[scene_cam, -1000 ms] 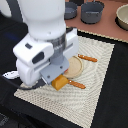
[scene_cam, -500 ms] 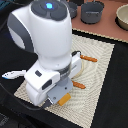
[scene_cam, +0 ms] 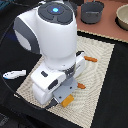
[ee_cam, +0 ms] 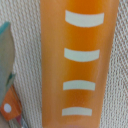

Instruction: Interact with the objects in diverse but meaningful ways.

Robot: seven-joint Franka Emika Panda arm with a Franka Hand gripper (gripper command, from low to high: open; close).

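Observation:
The orange ridged biscuit block (scene_cam: 67, 102) lies near the front edge of the woven mat (scene_cam: 100, 55). My gripper (scene_cam: 64, 96) is low, right over it, and its jaws are hidden by the hand. In the wrist view the block (ee_cam: 80, 65) fills the frame, orange with white curved stripes, lying on the mat (ee_cam: 122, 100). The dark grey two-handled pot (scene_cam: 92, 11) stands at the back, off the mat. The white-blue fish (scene_cam: 14, 74) lies on the black surface at the exterior view's left. The tomato and the yellow packet are out of view.
A beige bowl (scene_cam: 122, 17) stands at the back on the exterior view's right. Two small orange pieces (scene_cam: 90, 59) (scene_cam: 81, 86) poke out from behind my arm on the mat. A grey-green shape (ee_cam: 7, 60) and an orange-white bit (ee_cam: 7, 107) lie beside the block.
My arm has moved toward the front edge of the mat and come down with the orange block. The pot and fish have not moved.

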